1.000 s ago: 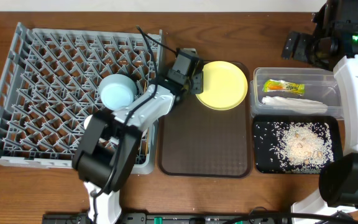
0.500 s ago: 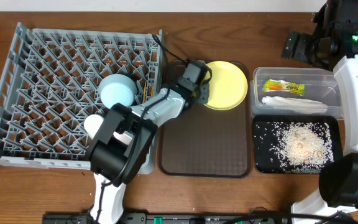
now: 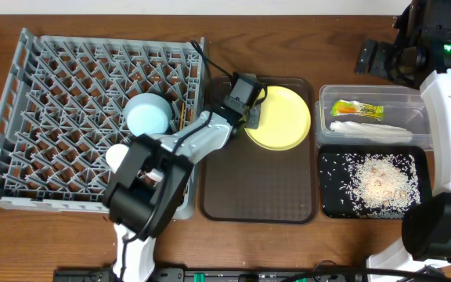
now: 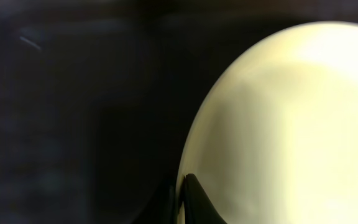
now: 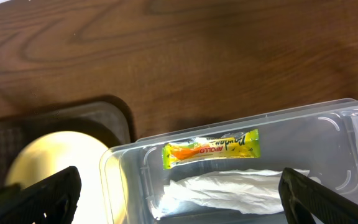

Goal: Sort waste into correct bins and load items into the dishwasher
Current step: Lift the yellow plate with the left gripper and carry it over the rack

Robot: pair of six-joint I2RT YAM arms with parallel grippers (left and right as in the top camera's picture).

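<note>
our left gripper [image 3: 248, 110] has its fingers [image 4: 194, 199] pinched shut on the 9 o'clock rim of the yellow plate [image 3: 282, 117], which is over the 12 o'clock end of the brown serving tray [image 3: 261, 184]. our right gripper [image 5: 179, 186] hangs with its fingers spread wide, holding nothing, above the clear tub [image 3: 417, 100], where we see the snack wrapper [image 5: 211, 148] and the napkin [image 5: 229, 194]. rice [image 3: 378, 182] lies in the black tray [image 3: 331, 202] at the tub's 6 o'clock. the light blue bowl [image 3: 147, 115] sits in the grey rack [image 3: 53, 94], at the plate's 9 o'clock.
</note>
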